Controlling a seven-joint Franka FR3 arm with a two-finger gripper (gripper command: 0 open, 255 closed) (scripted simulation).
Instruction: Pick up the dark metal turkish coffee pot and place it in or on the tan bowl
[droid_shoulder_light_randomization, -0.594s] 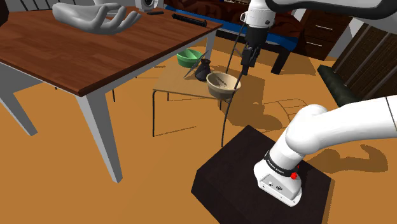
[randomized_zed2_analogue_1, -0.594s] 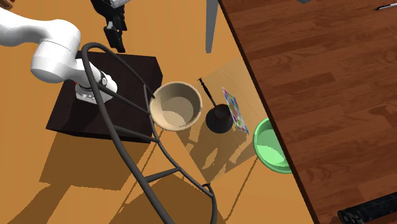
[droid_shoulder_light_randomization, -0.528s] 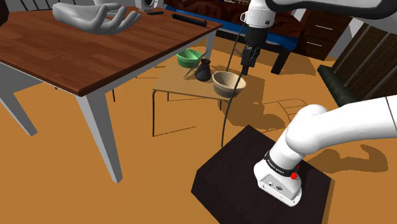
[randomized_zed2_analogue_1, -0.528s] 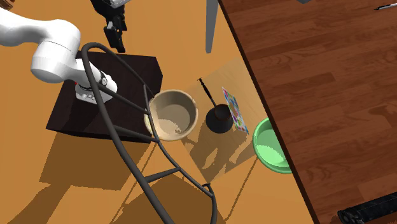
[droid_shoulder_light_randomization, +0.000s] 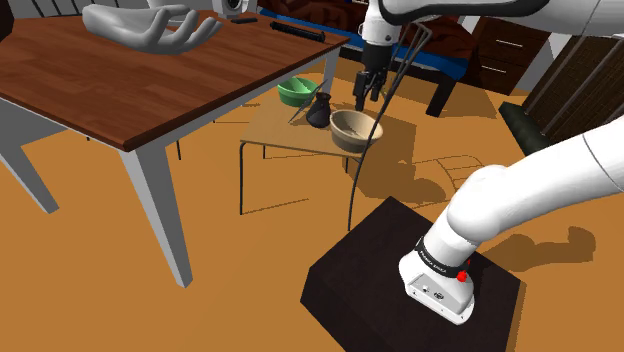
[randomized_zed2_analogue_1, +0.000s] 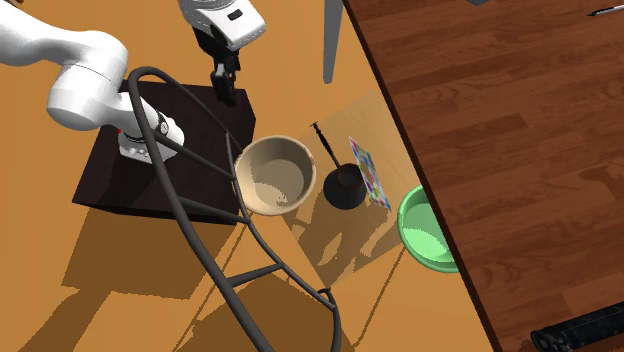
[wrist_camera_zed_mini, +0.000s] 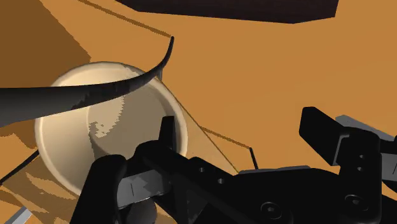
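Hand (droid_shoulder_light_randomization: 367, 90) released, 2 fingers (wrist_camera_zed_mini: 168, 135) apart and empty, hovering above the tan bowl (droid_shoulder_light_randomization: 356, 131); dark coffee pot (droid_shoulder_light_randomization: 320, 112) stands upright just beside that bowl, handle (randomized_zed2_analogue_1: 322, 140) running alongside its rim.

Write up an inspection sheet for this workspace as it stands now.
Surface: tan wooden chair seat, carrying all the job's things.
Job's things: dark coffee pot upright, between the tan bowl and a green bowl; tan bowl empty.
Clutter: green bowl; colourful card beside the coffee pot.
Grippers: hand open, in the air near the tan bowl, holding nothing.
Cables: none seen; thin dark curved bars pass by the tan bowl, the chair's back.
Surroundings: large wooden table with a grey hand-shaped sculpture; orange floor.
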